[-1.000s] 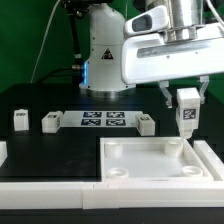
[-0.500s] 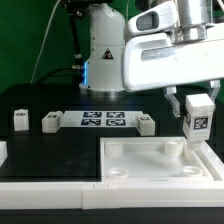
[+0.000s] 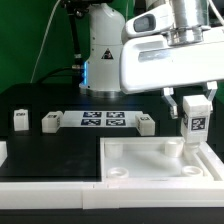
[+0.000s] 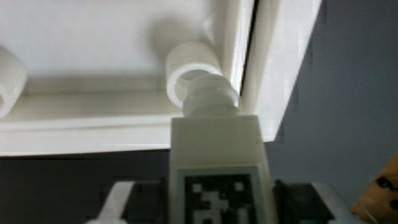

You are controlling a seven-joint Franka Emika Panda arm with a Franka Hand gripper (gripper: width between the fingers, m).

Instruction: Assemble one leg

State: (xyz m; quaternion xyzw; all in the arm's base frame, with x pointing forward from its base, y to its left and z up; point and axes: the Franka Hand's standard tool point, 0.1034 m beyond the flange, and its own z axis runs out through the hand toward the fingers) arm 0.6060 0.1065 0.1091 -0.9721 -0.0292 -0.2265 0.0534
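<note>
Looking across the exterior view, we see the black counter (image 3: 60, 150) carrying everything, with the white arm (image 3: 160, 60) filling the upper part of that view's right. The large white tabletop (image 3: 140, 146) lies flat on the counter at the near right, hollow side up.

Behind it, the marker board (image 3: 104, 120) lies flat. Three loose posts (image 3: 20, 119) (image 3: 51, 122) (image 3: 146, 124) stand near it, two off its left end and one just beside its right end, all well apart from the arm's load.

The end effector (image 3: 192, 100) hangs over the tabletop's near right corner, clamped on the leg (image 3: 197, 120). Dark fingers (image 3: 172, 104) press the leg's upper part from either side. The leg stands upright, its tag (image 3: 197, 127) facing the camera and its lower end over the tabletop. This view hides what lies beneath that end.

The wrist view fills that gap. We look down the leg (image 4: 217, 150) past its tag (image 4: 222, 200) to a rounded tip (image 4: 199, 75). The tip shows at the round socket in the tabletop's corner, with grey counter (image 4: 347, 100) beyond. The tip is not yet seated, but we cannot tell whether it is touching. This view shows none of the loose posts, the marker board or the arm.
</note>
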